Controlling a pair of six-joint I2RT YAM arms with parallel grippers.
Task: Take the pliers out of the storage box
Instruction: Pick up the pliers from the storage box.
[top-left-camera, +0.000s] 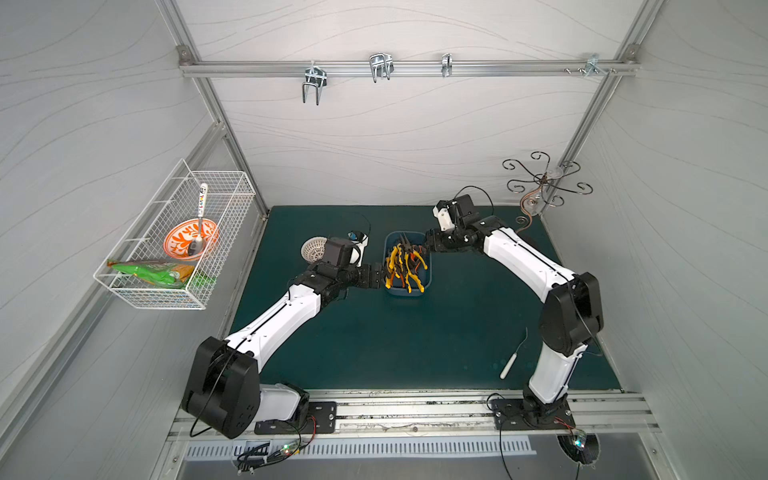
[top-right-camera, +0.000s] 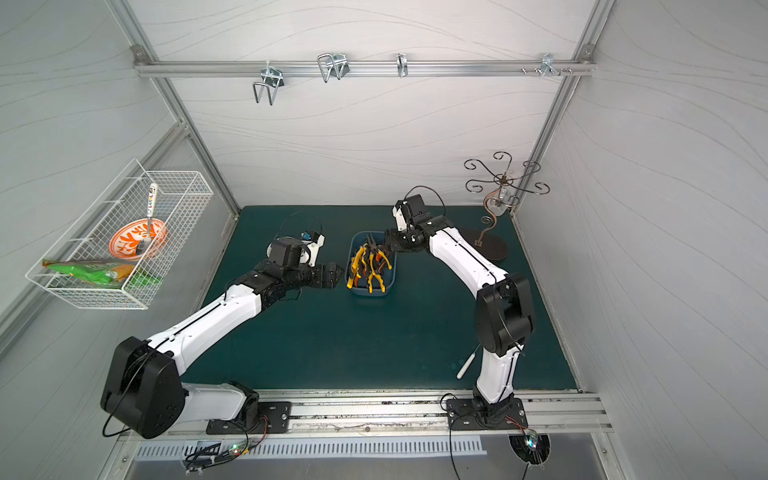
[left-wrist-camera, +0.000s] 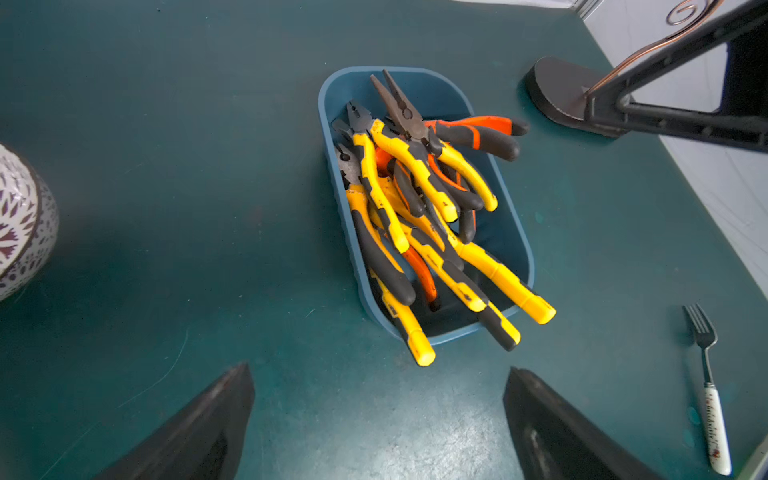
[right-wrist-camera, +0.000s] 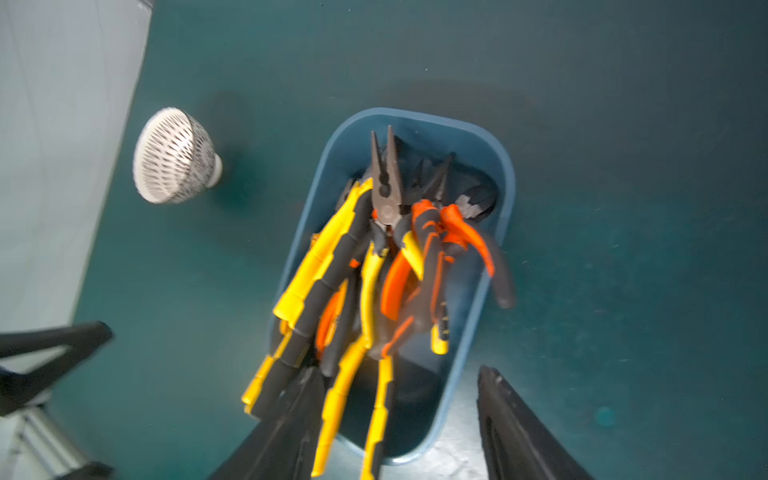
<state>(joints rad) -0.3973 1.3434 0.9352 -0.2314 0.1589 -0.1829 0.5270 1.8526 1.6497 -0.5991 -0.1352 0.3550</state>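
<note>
Okay, pliers are piled in the storage box, which sits on the green mat a bit past centre toward 12 o'clock in both top views. Noses point to 12, handles to 6. Several yellow handle ends stick out over the 6 o'clock rim, and one orange-and-black handle hangs over the 3 o'clock rim.

Left gripper is at the box's 8 o'clock side, outside the rim, jaws spread wide with nothing in them. The left wrist view shows bare mat between its fingers, with the pile ahead of the tips and apart from them.

Right gripper is over the box's 2 o'clock corner, jaws parted, clamping nothing. The right wrist view is blurred: yellow handle ends reach into the gap and cross in front of one finger; whether they touch it, cannot tell. The opposite finger stands clear, outside the box wall.

Perforated white bowl is at the box's 9 o'clock, beside the left wrist. White-handled fork lies on the mat at the box's 4 o'clock, near the right arm.
</note>
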